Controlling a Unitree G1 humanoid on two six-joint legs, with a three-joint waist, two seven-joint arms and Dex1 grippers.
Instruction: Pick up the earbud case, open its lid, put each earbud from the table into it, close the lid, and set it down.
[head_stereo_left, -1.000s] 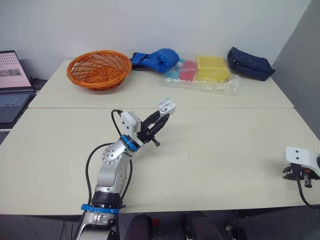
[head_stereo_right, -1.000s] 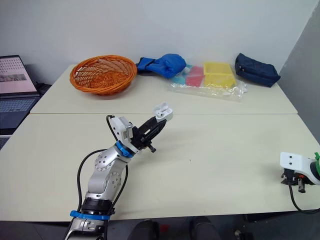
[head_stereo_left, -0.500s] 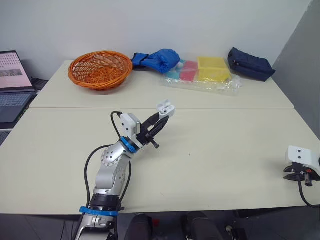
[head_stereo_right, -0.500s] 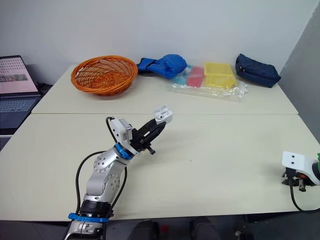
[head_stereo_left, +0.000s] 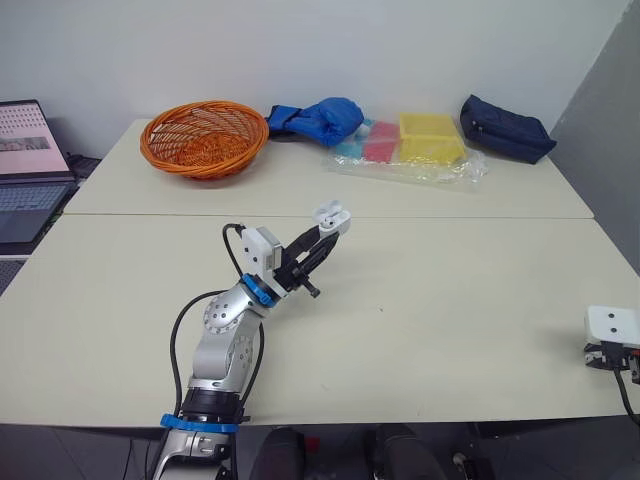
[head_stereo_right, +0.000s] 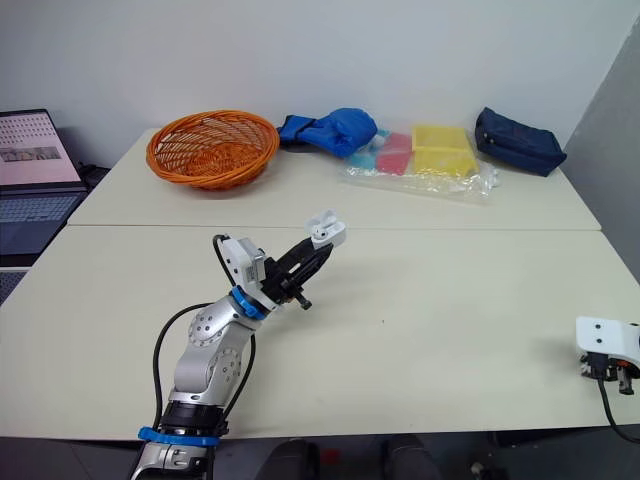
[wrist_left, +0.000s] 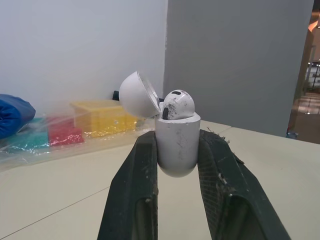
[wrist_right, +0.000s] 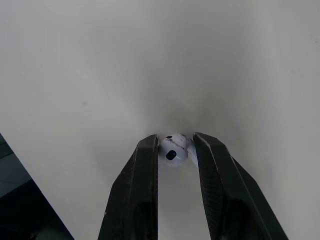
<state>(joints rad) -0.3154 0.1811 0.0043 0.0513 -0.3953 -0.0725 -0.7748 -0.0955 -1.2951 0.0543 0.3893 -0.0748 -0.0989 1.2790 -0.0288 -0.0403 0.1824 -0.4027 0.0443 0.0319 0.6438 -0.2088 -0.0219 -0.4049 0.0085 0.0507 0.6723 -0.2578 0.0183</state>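
My left gripper (head_stereo_left: 322, 236) is raised over the middle of the table, shut on the white earbud case (wrist_left: 177, 142). The case (head_stereo_left: 331, 214) stands upright with its lid (wrist_left: 138, 94) hinged open, and one earbud (wrist_left: 176, 104) sits inside it. My right gripper (wrist_right: 175, 146) is low at the table's right front edge, its white wrist housing (head_stereo_left: 614, 327) visible from the head. In the right wrist view its two black fingers (wrist_right: 145, 165) are closed on a white earbud (wrist_right: 172, 149) just above the table surface.
An orange wicker basket (head_stereo_left: 204, 137) stands at the back left. A blue cloth bundle (head_stereo_left: 316, 118), a clear bag of yellow and red packs (head_stereo_left: 408, 147) and a dark blue pouch (head_stereo_left: 507, 128) line the back edge. A laptop (head_stereo_left: 28, 154) sits off the table's left.
The camera has shifted slightly. My right wrist has slid further toward the right front edge. The left gripper holds the case in nearly the same spot.
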